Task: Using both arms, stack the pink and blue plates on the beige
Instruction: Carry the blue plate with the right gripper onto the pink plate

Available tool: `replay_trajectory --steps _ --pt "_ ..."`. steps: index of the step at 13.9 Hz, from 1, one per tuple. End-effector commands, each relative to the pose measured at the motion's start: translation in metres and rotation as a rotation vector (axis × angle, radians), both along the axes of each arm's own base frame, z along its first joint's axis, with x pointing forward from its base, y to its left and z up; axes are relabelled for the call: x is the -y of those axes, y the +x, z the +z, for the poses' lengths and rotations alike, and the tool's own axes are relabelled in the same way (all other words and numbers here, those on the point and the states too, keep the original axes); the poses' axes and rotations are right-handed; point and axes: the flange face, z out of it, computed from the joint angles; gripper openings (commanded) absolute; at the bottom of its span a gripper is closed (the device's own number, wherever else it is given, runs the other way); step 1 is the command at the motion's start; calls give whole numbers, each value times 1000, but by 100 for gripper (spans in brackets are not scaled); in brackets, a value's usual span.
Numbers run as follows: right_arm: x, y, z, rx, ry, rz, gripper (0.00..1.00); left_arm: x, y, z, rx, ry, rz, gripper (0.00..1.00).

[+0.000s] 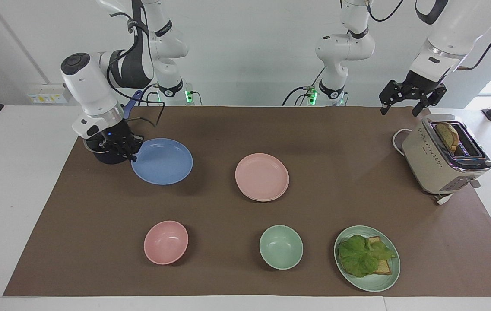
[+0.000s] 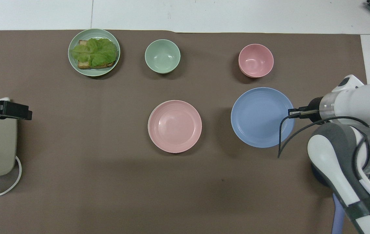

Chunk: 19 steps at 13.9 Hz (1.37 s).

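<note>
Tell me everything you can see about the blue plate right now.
The blue plate is round, shallow and matte, medium blue with a low raised rim, and empty. The right gripper is shut on its rim at the edge toward the right arm's end of the table. It seems lifted well above the brown mat, judging by its shadow. It is beside the pink plate, apart from it, and nearer to the robots than the pink bowl.

Right gripper (image 1: pixel 128 152) clamped on the rim of the blue plate (image 1: pixel 162 161), plate lifted off the mat, dark pot (image 1: pixel 106 154) just under the wrist, pink plate (image 1: pixel 261 176) well apart toward the left arm's end, left gripper (image 1: pixel 402 107) spread wide over the toaster (image 1: pixel 441 160).
</note>
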Motion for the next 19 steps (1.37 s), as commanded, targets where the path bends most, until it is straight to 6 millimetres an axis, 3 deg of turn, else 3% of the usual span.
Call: replay_trajectory --steps 1,4,8,13,16,19 --pt "-35 25 2 -24 60 -22 0 -4 -1 3 -9 19 -6 100" --pt "-84 30 -16 -55 79 -41 0 -3 -1 3 -9 19 -9 100" --pt "-147 23 -27 -95 134 -37 0 -3 -1 3 -11 19 -8 100" --pt "-209 10 -58 -122 124 -34 0 -4 -1 3 -9 19 -6 100" --pt "-230 7 -85 -128 116 -43 0 -3 -1 3 -9 19 -9 100" --pt "-243 6 -98 -124 113 -51 0 -3 -1 3 -9 19 -9 100"
